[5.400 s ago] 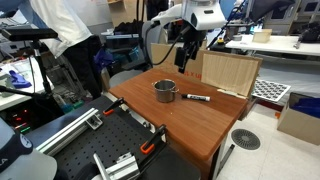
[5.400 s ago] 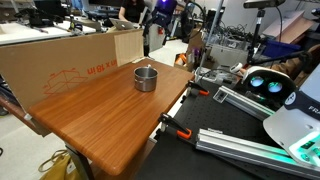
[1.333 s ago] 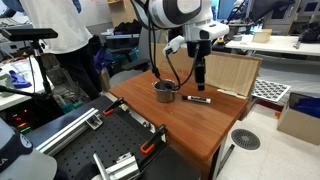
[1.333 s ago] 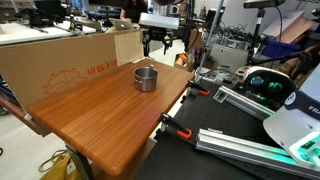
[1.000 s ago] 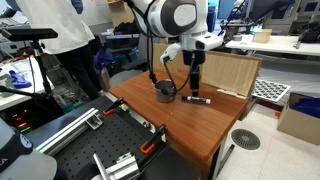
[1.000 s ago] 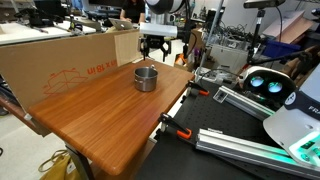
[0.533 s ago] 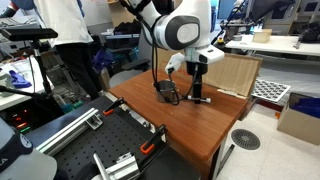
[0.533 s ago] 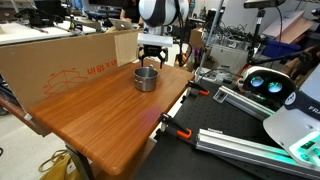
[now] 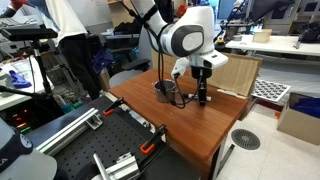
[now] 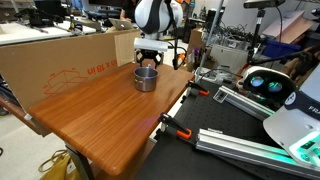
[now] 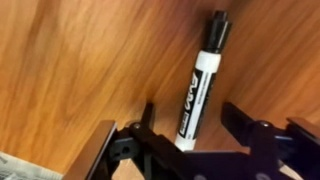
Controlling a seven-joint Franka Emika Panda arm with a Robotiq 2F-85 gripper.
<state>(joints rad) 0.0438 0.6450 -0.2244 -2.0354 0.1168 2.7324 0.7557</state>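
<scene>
The marker (image 11: 197, 85) in the wrist view has a white barrel with white lettering on a black label running along it. The print is blurred and lies sideways, so no word can be made out.

In an exterior view, the cardboard box (image 10: 70, 60) at the far left of the table carries a short line of red print to the right of a red outline drawing. The letters are too small to read with certainty.

At the near right edge, a white machine (image 10: 300, 120) shows white capitals cut off by the frame, seemingly "FR".

Nothing else is legible.
</scene>
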